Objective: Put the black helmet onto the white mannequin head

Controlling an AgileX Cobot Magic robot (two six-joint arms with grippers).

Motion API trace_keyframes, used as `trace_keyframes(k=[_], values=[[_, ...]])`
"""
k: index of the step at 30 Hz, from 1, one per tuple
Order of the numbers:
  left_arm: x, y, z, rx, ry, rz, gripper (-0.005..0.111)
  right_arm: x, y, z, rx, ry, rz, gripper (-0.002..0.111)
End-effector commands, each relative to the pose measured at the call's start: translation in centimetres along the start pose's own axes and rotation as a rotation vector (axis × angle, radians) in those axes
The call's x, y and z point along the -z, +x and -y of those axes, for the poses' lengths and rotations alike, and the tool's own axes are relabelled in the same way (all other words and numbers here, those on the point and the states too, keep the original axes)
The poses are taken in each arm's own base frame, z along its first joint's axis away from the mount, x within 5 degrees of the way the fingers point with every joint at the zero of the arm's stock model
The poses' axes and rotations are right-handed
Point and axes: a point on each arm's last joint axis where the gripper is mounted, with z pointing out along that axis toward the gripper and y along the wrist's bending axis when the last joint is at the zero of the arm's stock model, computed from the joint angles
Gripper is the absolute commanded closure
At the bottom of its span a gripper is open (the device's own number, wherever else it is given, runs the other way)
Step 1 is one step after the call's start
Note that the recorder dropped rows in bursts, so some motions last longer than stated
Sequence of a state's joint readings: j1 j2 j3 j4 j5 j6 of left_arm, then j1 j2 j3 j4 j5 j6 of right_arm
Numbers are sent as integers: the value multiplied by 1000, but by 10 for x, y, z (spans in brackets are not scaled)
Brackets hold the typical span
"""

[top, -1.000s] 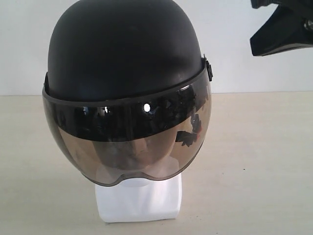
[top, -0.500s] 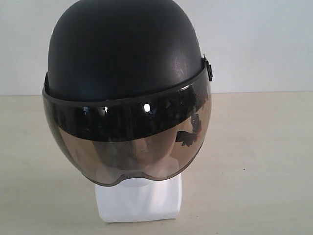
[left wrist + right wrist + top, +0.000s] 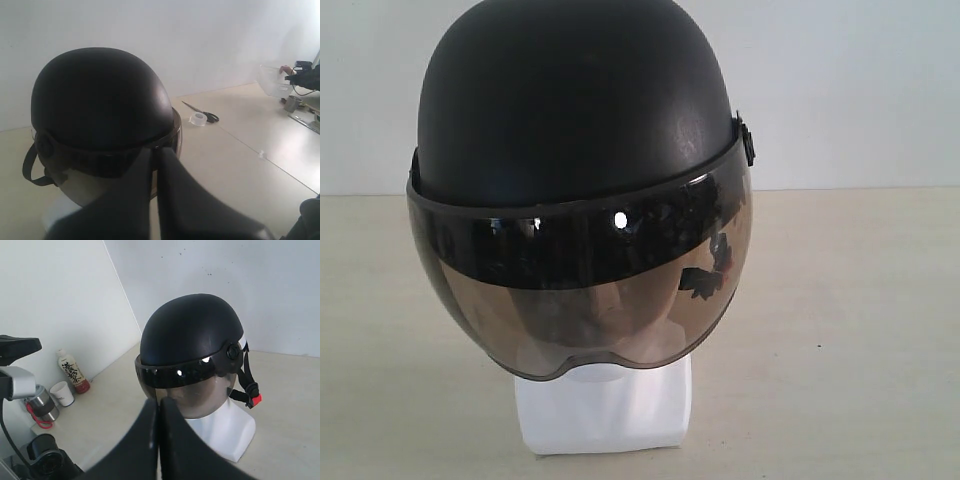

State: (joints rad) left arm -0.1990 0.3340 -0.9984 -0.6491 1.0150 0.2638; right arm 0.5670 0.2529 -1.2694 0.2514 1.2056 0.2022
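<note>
**Two hands closed and empty, black helmet [image 3: 570,100] seated on the white mannequin head [image 3: 605,412]**

Nearest each wrist camera is its own hand. The left hand [image 3: 155,152] has its two dark fingers pressed flat together with nothing between them, and it points toward the side of the helmet. The right hand [image 3: 158,402] is pinched together in the same way, also holding nothing, and it points at the helmet's front.

Beyond the fingertips, the helmet sits upright on the mannequin head and covers its crown. The smoky visor [image 3: 580,300] is down over the face, so the features show only dimly through the tint. Below the visor's lower rim, only the white neck and squarish base are plainly visible. A black chin strap [image 3: 247,380] hangs loose down the side of the neck, with a red piece at its lower end. The base stands flat on the pale worktop [image 3: 850,300], well in from the far edge, where the worktop meets the white wall [image 3: 850,90].

Farther back in the left wrist view, a pair of scissors [image 3: 200,110] and a roll of clear tape [image 3: 198,119] lie just beside each other near the far edge, well apart from the head. In the right wrist view a labelled bottle [image 3: 73,372] and a white cup [image 3: 62,393] stand close together along the edge against a side wall.
</note>
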Motion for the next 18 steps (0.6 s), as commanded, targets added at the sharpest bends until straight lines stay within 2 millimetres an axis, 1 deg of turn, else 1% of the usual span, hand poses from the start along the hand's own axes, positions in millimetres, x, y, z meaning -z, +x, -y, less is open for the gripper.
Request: trace_keyframes(k=[1, 11, 14, 16, 18], values=[[0, 1, 0, 11, 11, -5, 102, 1, 0, 0, -2, -4, 7, 108], [0, 2, 0, 8, 14, -15, 102, 1, 0, 0, -2, -4, 7, 108], [3, -1, 0, -96, -6, -8, 102, 1, 0, 0, -2, -4, 7, 108], [7, -5, -2, -140, -56, 5, 102, 1, 0, 0, -2, -4, 7, 108], [12, -9, -10, -139, -177, 26, 102, 1, 0, 0, -2, -4, 7, 108]])
